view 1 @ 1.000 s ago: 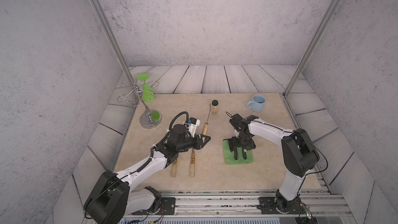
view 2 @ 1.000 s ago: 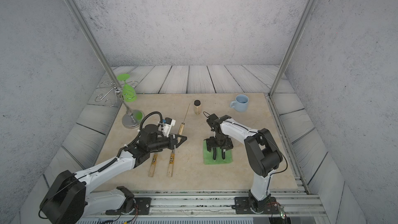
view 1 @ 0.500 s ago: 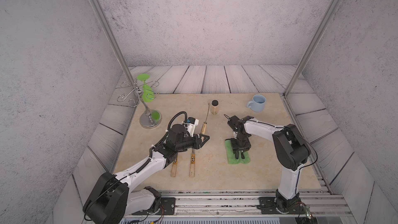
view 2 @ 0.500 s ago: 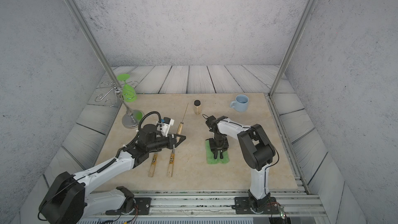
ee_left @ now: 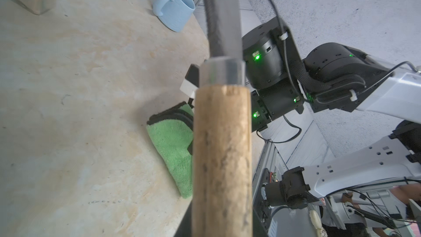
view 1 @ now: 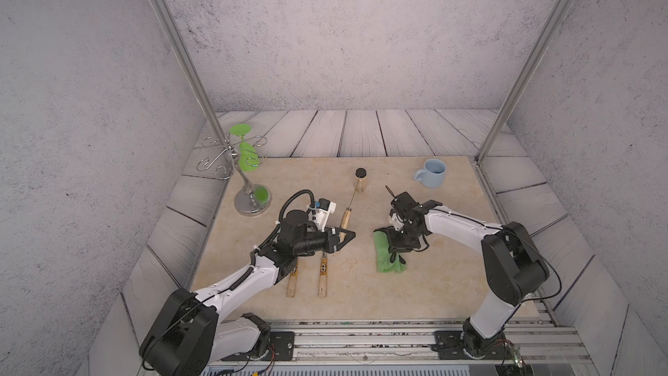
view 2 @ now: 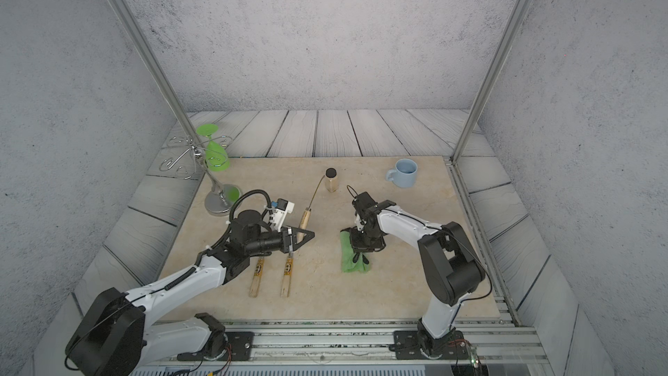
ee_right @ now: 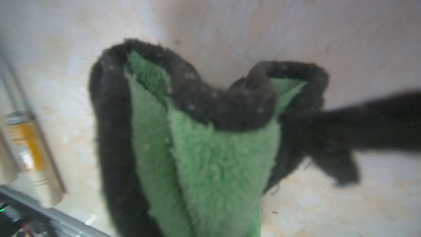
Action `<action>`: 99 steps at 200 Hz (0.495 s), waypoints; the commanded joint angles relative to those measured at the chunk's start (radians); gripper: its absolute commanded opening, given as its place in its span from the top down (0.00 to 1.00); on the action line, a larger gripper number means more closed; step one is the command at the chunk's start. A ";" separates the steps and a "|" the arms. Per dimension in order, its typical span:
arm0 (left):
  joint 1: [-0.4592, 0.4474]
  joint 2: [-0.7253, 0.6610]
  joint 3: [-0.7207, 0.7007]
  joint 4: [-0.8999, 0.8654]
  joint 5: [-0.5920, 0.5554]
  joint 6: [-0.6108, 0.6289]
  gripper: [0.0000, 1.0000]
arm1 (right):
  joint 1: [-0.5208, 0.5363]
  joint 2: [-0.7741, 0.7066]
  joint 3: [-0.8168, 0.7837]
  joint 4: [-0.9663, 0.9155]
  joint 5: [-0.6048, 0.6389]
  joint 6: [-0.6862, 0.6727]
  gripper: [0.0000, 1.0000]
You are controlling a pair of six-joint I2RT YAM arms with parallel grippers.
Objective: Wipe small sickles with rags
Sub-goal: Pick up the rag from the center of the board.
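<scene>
My left gripper point(view 1: 339, 238) is shut on the pale wooden handle point(ee_left: 222, 156) of one small sickle point(view 1: 346, 217), whose thin blade points toward the back of the table. Two more small sickles point(view 1: 292, 282) point(view 1: 322, 276) lie side by side under the left arm, with labelled handles toward the front. To their right lies the green rag point(view 1: 385, 260) with dark edging. My right gripper point(view 1: 395, 256) points down into it and is shut on it. In the right wrist view the rag point(ee_right: 216, 156) is bunched into folds and fills the middle of the frame, hiding the fingertips.
A light blue mug point(view 1: 432, 173) stands at the back right. A small jar with a black lid point(view 1: 360, 180) is at the back centre. A metal stand point(view 1: 251, 204) holding a green goblet point(view 1: 247, 155) is at the back left. Aluminium rails run along the front edge.
The right gripper's jaws have closed on the rag, drawing it from a flat patch into a narrower bunch. The left arm and its sickle have barely moved.
</scene>
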 commanded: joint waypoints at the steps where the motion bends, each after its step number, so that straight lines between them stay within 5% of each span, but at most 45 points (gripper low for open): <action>1: 0.001 -0.017 -0.023 0.101 0.071 -0.053 1.00 | -0.038 -0.138 0.005 0.030 -0.044 -0.013 0.84; 45: -0.057 -0.064 -0.026 0.080 0.031 -0.064 1.00 | -0.100 -0.198 0.081 0.019 0.003 0.034 0.85; 99: -0.176 -0.046 0.017 -0.014 -0.072 0.008 1.00 | -0.123 -0.072 0.303 -0.047 0.126 0.055 0.85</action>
